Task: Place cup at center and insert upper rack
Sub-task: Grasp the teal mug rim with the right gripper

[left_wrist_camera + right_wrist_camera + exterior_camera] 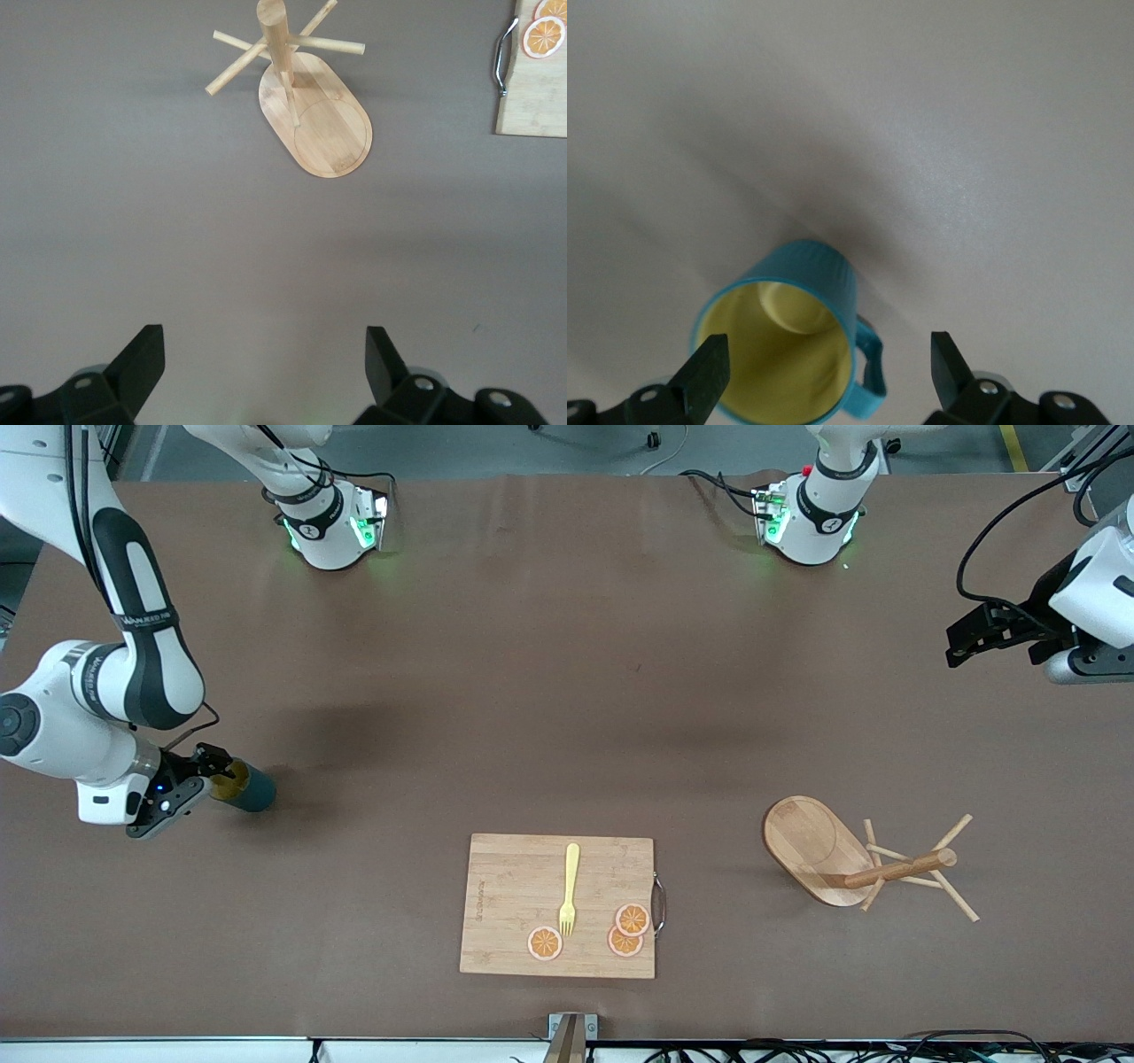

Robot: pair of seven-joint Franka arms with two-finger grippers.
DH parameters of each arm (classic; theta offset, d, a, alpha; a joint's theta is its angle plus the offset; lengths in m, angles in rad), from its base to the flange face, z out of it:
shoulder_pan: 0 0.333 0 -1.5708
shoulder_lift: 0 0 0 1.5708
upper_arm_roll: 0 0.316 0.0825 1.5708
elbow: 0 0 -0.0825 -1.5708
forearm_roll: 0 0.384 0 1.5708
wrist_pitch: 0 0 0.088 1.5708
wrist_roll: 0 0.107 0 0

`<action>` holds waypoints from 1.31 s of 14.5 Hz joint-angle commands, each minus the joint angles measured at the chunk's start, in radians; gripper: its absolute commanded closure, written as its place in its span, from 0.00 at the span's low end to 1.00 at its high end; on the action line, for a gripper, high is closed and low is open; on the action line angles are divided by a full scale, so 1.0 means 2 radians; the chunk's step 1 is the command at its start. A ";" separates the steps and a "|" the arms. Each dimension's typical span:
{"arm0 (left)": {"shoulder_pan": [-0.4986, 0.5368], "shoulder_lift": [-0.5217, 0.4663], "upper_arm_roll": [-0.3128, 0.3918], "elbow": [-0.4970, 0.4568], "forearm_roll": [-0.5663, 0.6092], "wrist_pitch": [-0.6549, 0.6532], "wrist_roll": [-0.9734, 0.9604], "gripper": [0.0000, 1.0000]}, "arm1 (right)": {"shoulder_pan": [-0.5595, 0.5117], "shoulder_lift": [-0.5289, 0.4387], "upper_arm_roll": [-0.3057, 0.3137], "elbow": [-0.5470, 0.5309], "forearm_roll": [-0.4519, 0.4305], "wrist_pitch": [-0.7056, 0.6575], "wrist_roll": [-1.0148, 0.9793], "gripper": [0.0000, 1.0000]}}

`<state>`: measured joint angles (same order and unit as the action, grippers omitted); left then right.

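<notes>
1. Where the right arm reaches down at its own end of the desk (567,691), the right tool (215,766) is seen at the rim of the cup (246,786); in the right wrist view its fingers (707,372) are spread, with the cup's (788,350) yellow mouth and handle lying between them, and no pinch on the cup can be made out.
2. The cup is found upright on the desk, well apart from the cutting board (518,899) and farther from the front camera than it.
3. The left tool (979,636) is held in the air over the left arm's end of the desk; its fingers (133,363) are spread, with nothing between them.
4. The wooden rack (846,859) is seen near the left arm's end, beside the cutting board, its oval base (323,124) resting on the desk and its pegs clustered near the tip of the post.
5. A yellow fork (570,887) and three orange slices (631,919) are laid on the cutting board, whose metal handle (658,903) faces the rack.
</notes>
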<state>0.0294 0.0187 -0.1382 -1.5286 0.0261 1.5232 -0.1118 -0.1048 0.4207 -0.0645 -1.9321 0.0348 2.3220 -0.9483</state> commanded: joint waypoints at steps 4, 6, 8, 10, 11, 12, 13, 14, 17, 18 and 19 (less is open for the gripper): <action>0.003 0.000 -0.002 0.004 0.008 -0.011 0.009 0.00 | -0.014 0.021 0.006 -0.026 0.007 0.053 -0.030 0.24; 0.001 0.001 -0.002 0.004 0.008 -0.011 0.009 0.00 | -0.014 0.021 0.006 -0.026 0.007 0.053 -0.031 0.48; 0.000 0.001 -0.002 0.004 0.008 -0.011 0.009 0.00 | -0.011 0.021 0.006 -0.024 0.008 0.047 -0.026 0.88; 0.000 0.001 -0.002 0.005 0.008 -0.011 0.009 0.00 | -0.008 0.021 0.007 -0.019 0.008 0.037 -0.021 1.00; 0.001 0.001 -0.002 0.005 0.008 -0.011 0.009 0.00 | -0.007 0.020 0.008 -0.014 0.009 0.028 -0.014 1.00; 0.001 0.001 -0.002 0.005 0.008 -0.011 0.009 0.00 | -0.007 0.017 0.008 -0.009 0.009 0.015 0.002 1.00; 0.001 0.001 -0.002 0.005 0.008 -0.011 0.009 0.00 | -0.004 0.014 0.010 -0.001 0.009 -0.008 0.024 1.00; 0.001 0.000 -0.002 0.006 0.008 -0.011 0.009 0.00 | 0.006 0.009 0.010 0.009 0.009 -0.036 0.050 1.00; 0.001 0.000 -0.002 0.006 0.008 -0.011 0.009 0.00 | 0.040 -0.019 0.010 0.007 0.009 -0.067 0.146 1.00; 0.001 0.000 -0.002 0.006 0.008 -0.011 0.009 0.00 | 0.054 -0.027 0.011 -0.002 0.011 -0.067 0.178 1.00; 0.001 0.000 -0.002 0.005 0.008 -0.011 0.009 0.00 | 0.069 -0.037 0.011 -0.010 0.011 -0.066 0.216 1.00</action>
<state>0.0289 0.0188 -0.1385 -1.5287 0.0262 1.5154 -0.1118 -0.0204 0.4100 -0.0407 -1.8963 0.0391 2.1941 -0.6383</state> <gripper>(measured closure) 0.000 0.960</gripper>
